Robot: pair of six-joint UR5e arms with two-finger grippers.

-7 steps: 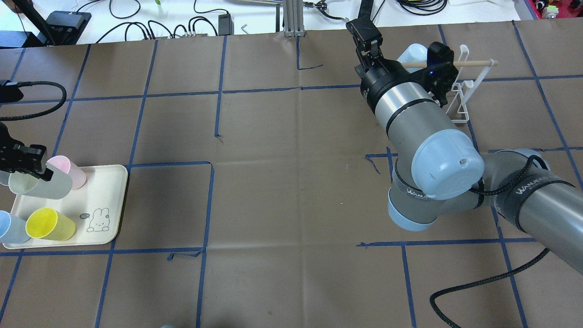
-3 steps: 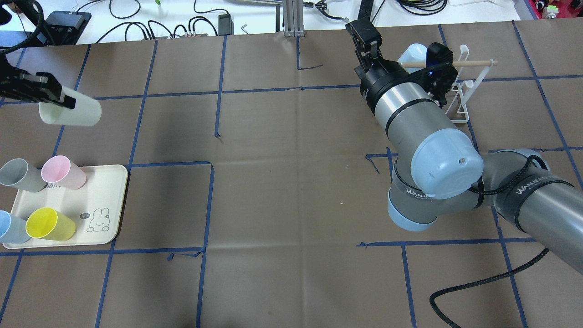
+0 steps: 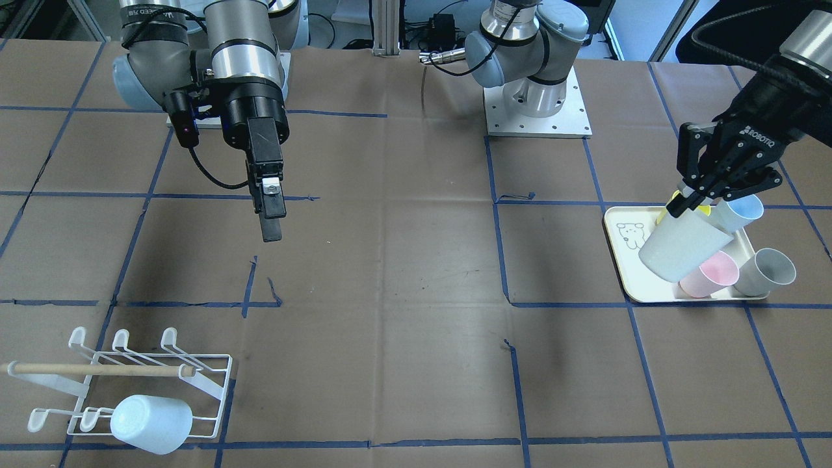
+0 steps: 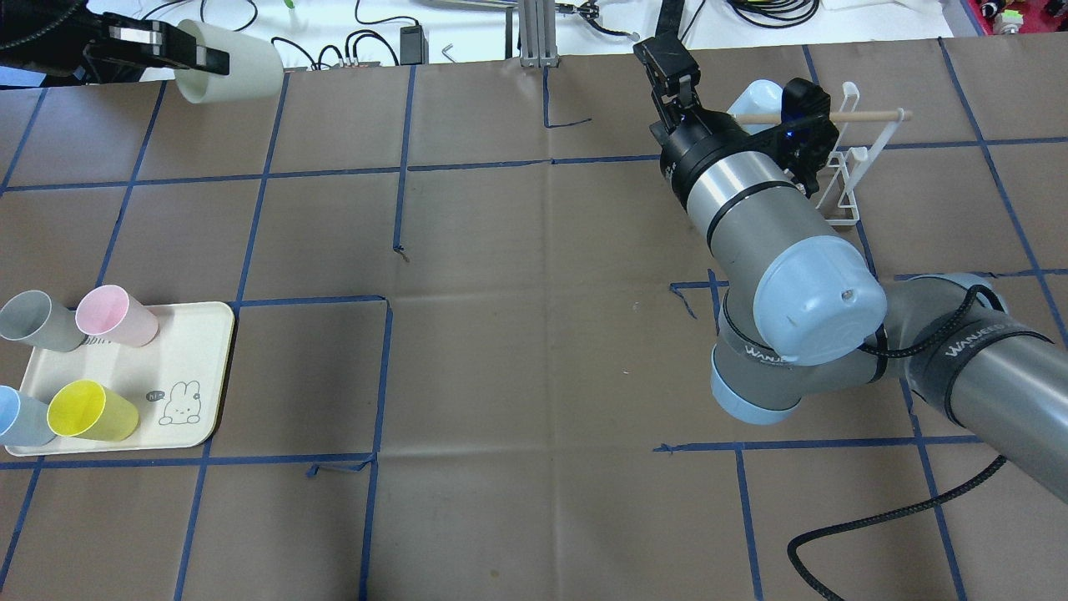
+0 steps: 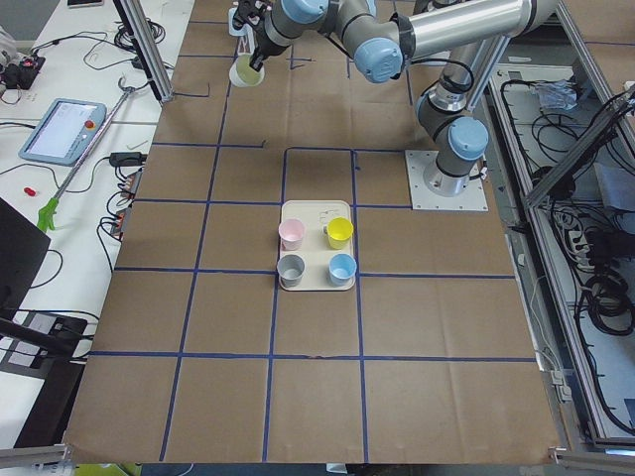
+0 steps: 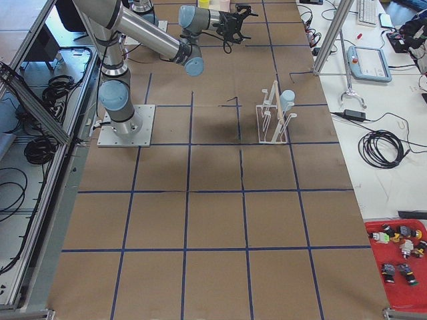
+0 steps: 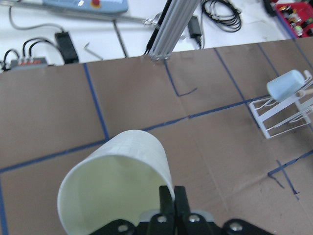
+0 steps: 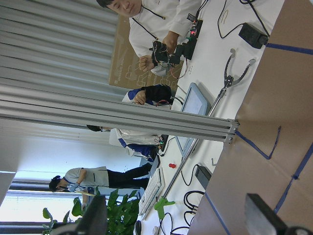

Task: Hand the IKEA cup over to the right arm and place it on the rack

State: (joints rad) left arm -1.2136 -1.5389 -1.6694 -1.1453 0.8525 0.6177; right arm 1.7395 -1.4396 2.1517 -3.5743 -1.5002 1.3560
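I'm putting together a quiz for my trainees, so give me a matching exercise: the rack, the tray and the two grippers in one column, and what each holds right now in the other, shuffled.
Column one:
1. rack
2. tray
3. left gripper
4. right gripper

Column two:
A. nothing, jaws open
B. four cups, including a yellow cup
C. one cream cup, held above the table
D. one pale blue cup

Pairs: 1-D, 2-B, 3-C, 4-A.

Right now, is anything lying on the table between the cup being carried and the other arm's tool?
No. In the front-facing view only bare brown paper with blue tape lines lies between the cup and the right tool.
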